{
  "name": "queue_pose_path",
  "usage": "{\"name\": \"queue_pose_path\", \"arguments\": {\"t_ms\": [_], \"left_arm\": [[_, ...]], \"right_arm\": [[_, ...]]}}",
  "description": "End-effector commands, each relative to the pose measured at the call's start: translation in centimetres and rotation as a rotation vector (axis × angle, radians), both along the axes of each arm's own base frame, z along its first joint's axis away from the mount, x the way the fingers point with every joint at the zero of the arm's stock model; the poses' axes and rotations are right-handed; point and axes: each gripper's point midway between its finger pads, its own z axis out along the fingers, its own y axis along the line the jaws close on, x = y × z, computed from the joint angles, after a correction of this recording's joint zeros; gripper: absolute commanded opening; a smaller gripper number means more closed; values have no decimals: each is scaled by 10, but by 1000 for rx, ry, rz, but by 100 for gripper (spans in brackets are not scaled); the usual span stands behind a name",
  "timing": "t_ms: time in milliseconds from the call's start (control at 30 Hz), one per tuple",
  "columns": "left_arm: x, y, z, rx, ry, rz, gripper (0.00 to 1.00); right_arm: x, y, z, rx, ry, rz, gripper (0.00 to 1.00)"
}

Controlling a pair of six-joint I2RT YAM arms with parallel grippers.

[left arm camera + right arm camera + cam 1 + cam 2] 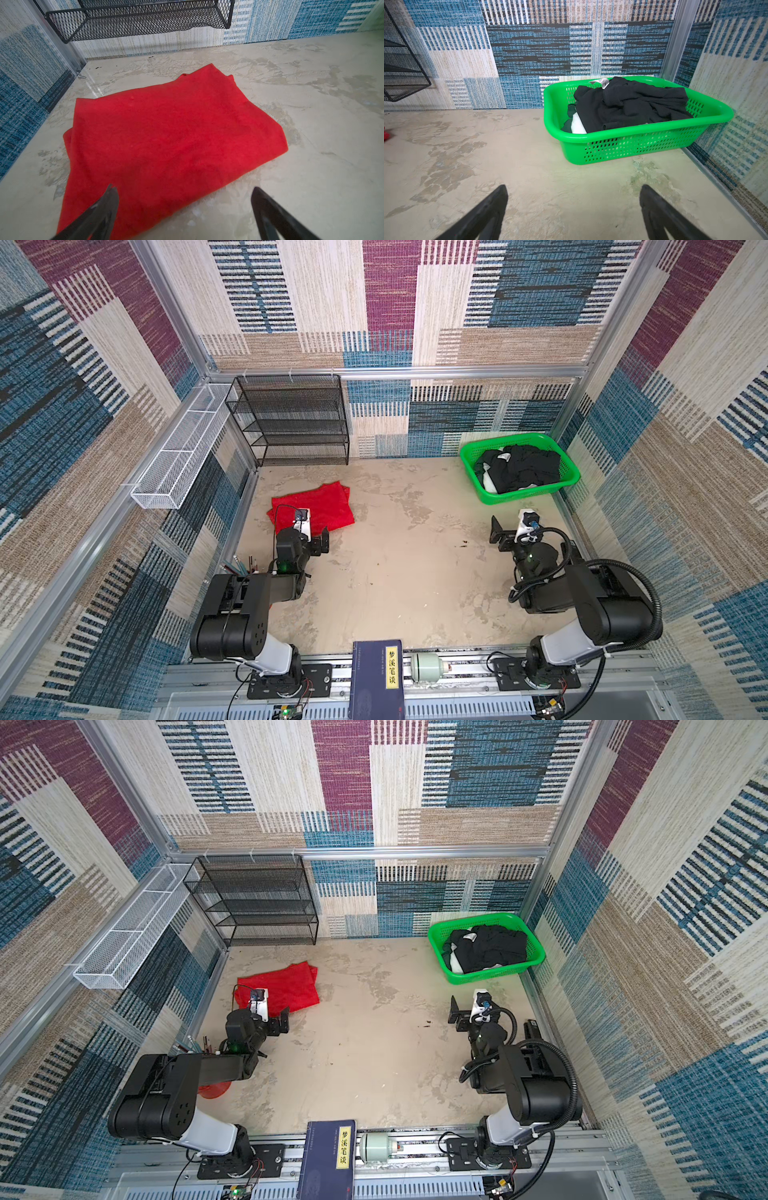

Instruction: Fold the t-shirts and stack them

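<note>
Left arm: the left gripper [184, 188] has its jaws spread wide with nothing between them
Right arm: the right gripper [574, 187] is likewise spread wide and empty, over bare table
On the table: the bright red folded cloth t-shirt [176, 128] lies flat on the mottled beige table [311, 145], directly ahead of the left gripper and reaching in under it; one fingertip [112, 193] stands over the shirt's near edge, the other over bare table just beside it
Contact: that fingertip seems to hang just above the red cloth, though the angle does not settle it
In the basket: the crumpled black cloth t-shirts [633, 104] are heaped in the green perforated plastic basket [623, 136], ahead of the right gripper and off to one side, well apart from it
White parts: a white cloth patch [578, 125] shows under the heap and a small white tag [604, 82] on top at the far rim
Hidden: in the left wrist view the red shirt's nearest corner is cut off by the frame and covered by a finger; in both top views the left wrist covers its near part; the number of black shirts cannot be counted, the lower ones being buried
</note>
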Motion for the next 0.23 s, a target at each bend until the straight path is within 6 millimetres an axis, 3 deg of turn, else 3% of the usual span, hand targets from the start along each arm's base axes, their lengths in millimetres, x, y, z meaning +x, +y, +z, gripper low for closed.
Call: {"name": "queue_pose_path", "arguments": {"t_ms": [0, 200], "left_arm": [[2, -2, 4, -6, -11, -12, 99], [2, -2, 4, -7, -12, -13, 99]], "right_arm": [[4, 3, 0, 0, 2, 21, 99], [-1, 4, 3, -6, -12, 23, 99]]}}
